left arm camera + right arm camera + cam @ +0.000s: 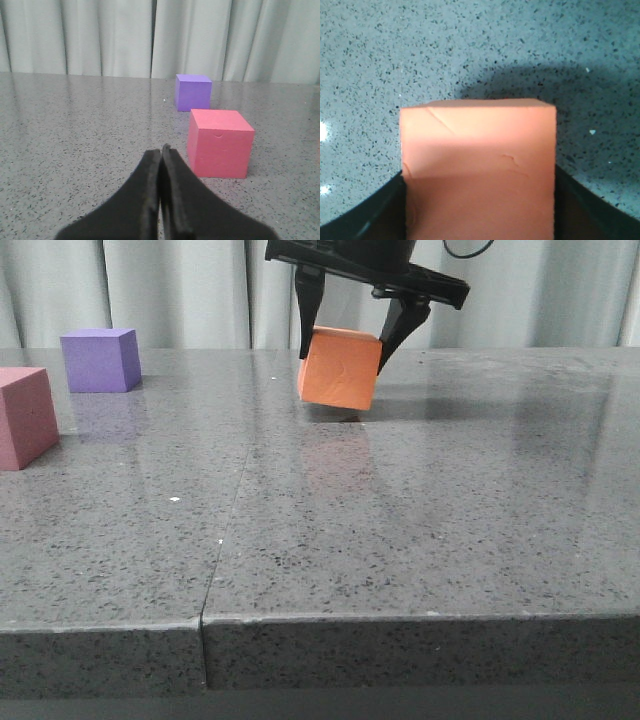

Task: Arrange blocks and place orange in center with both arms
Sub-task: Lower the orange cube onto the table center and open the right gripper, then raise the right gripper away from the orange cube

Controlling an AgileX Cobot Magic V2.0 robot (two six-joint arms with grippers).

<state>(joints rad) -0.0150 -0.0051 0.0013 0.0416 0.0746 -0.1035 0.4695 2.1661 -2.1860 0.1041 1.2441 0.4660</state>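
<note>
right gripper (343,348) clamps orange cube (339,368), tilted, mid-table near far edge; left gripper (161,150) closed, empty

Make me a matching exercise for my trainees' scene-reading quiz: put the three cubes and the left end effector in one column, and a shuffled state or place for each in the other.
Column 1
1. orange cube
2. purple cube
3. pinkish-red cube
4. left end effector

Column 2
A. shut, holding nothing
B. at the front view's left edge, partly cut off
C. tilted, gripped by the right end effector
D. far left of the table, behind another cube

Pairs: 1-C, 2-D, 3-B, 4-A
</note>
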